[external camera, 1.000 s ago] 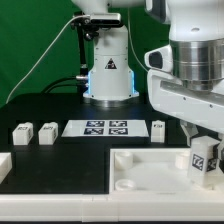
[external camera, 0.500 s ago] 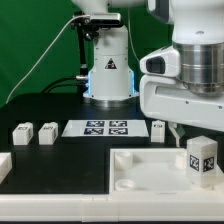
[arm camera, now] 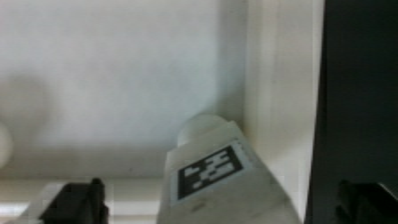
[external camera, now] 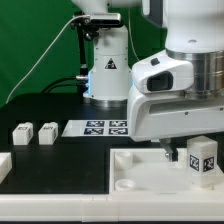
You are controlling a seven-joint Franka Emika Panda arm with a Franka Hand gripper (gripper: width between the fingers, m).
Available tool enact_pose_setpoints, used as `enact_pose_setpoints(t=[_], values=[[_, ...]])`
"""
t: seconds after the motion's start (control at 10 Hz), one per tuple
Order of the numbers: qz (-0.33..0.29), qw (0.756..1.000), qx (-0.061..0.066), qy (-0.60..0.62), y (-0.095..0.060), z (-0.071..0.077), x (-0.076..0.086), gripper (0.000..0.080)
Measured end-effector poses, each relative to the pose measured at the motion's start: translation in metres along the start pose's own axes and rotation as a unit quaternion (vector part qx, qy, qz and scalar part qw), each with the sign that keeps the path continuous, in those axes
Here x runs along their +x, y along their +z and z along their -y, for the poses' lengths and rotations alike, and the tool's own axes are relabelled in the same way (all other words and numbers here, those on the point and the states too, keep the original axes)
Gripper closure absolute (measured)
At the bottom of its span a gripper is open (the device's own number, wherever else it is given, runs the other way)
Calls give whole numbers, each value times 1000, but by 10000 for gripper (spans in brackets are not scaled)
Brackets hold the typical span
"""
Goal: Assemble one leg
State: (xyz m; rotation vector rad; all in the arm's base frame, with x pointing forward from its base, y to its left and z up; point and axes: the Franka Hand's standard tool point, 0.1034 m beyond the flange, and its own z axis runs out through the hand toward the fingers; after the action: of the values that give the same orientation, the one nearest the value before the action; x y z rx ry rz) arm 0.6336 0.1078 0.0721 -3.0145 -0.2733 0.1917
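Now the leg (external camera: 203,160) stands upright at the right end of the white panel (external camera: 140,173), its marker facing the exterior camera. The gripper (arm camera: 222,203) is above it, fingers (arm camera: 79,201) spread wide, one on either side, clear of it. Two like pegs (external camera: 22,132) sit left of the marker board (external camera: 100,127).

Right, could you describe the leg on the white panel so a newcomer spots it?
Find the large white panel at the exterior view's lower right. The leg stands upright near its right end, marker facing the camera. The two other visible legs sit on the black table, far left.
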Motion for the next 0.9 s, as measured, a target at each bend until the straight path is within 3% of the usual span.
enact_pose_setpoints(t=[0.3,0.5,0.6,0.7,0.9], values=[[-1,1000,0,-26,0,1,0,150],[-1,1000,0,-26,0,1,0,396],[-1,1000,0,-26,0,1,0,396],[-1,1000,1,-22,0,1,0,508],[-1,1000,1,-13,0,1,0,508]])
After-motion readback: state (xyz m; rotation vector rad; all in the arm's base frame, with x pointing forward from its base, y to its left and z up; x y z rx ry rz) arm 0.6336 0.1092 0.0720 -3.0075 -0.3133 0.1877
